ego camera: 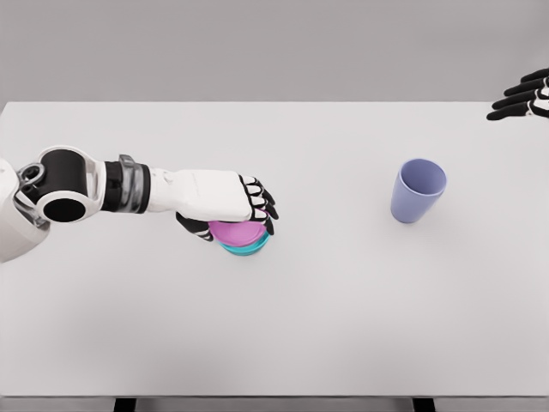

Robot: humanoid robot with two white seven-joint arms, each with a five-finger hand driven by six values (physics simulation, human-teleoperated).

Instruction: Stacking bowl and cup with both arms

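in the middle left of the frame, the left hand (230,204) wraps its fingers over the pink bowl (241,237), nested inside the teal bowl, on the table (326,326). the cup (418,190) stands alone, center right. the right hand (523,96), upper right corner, has loose fingers and holds nothing.
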